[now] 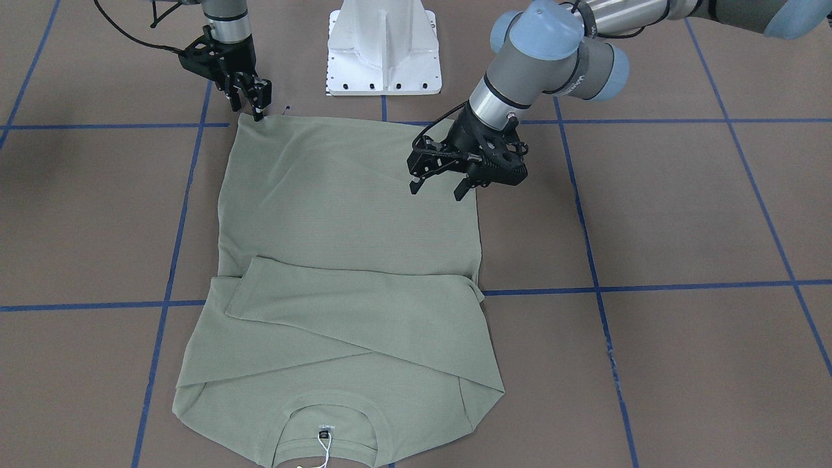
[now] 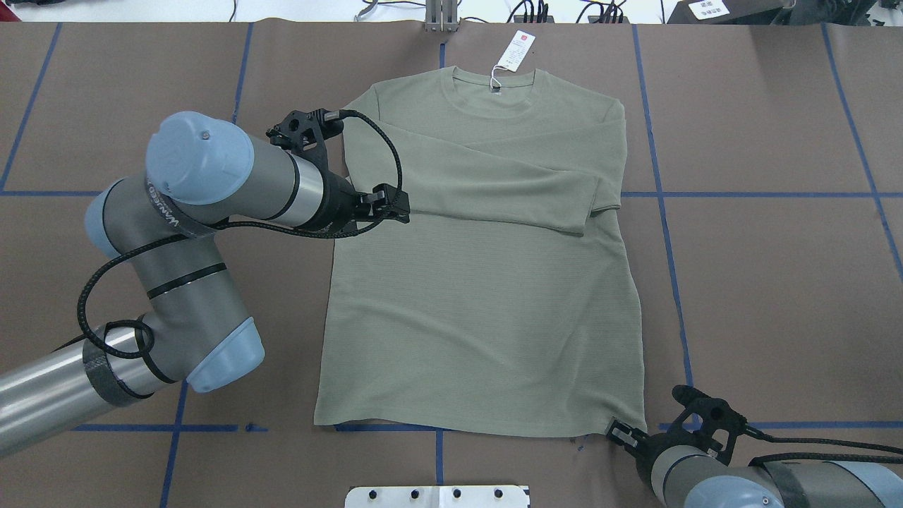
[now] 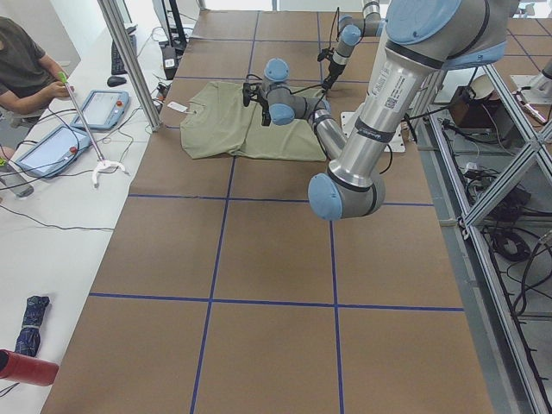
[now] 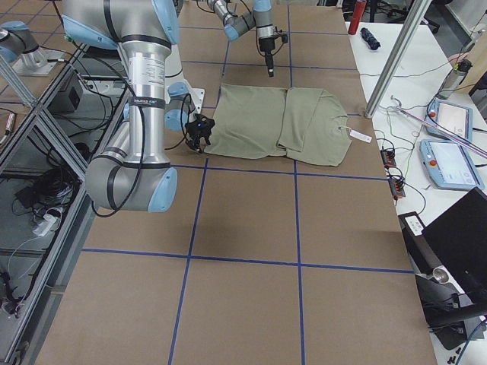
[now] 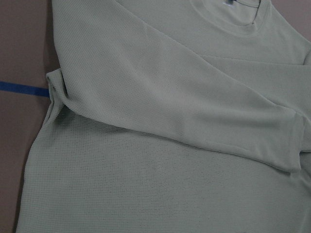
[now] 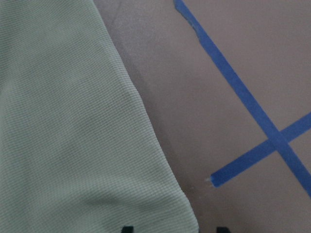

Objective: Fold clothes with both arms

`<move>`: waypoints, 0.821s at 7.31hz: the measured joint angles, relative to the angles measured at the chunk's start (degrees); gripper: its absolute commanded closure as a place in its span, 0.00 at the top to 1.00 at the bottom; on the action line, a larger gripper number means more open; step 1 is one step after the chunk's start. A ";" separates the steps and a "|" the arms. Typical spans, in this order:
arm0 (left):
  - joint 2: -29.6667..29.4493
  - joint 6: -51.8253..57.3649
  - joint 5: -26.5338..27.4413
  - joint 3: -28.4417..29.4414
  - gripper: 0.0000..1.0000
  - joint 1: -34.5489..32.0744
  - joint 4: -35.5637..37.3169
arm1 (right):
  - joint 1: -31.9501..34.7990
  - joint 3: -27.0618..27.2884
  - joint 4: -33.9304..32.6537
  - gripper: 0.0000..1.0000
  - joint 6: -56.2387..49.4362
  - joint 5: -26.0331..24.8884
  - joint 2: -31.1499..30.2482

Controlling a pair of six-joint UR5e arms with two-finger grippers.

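The sage-green clothes, a long-sleeved shirt (image 2: 480,303), lie flat on the brown table with the collar away from the robot. A sleeve (image 1: 364,305) is folded across the chest and a white hang tag (image 2: 515,51) rests beyond the collar. My left gripper (image 1: 437,190) hovers open over the shirt's side edge below the folded sleeve, with nothing between its fingers. My right gripper (image 1: 250,107) is open at the near hem corner (image 6: 184,218), and that corner lies between its two fingertips in the right wrist view. The left wrist view shows mostly fabric.
The white pedestal base (image 1: 383,49) stands just behind the hem. Blue tape lines (image 1: 650,286) grid the table. A person sits at a side bench with tablets (image 3: 52,147) beyond a metal post (image 3: 129,60).
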 measured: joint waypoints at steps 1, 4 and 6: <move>0.00 0.00 0.00 0.00 0.90 0.00 -0.04 | 0.05 -0.06 -0.04 0.32 -0.04 0.01 -0.11; 0.05 -0.04 0.02 0.02 0.90 0.00 -0.30 | 0.06 0.01 -0.07 0.00 -0.05 0.08 -1.08; 0.05 -0.39 0.06 0.03 0.90 0.06 -0.41 | 0.13 0.31 -0.07 0.00 -0.15 0.25 -1.54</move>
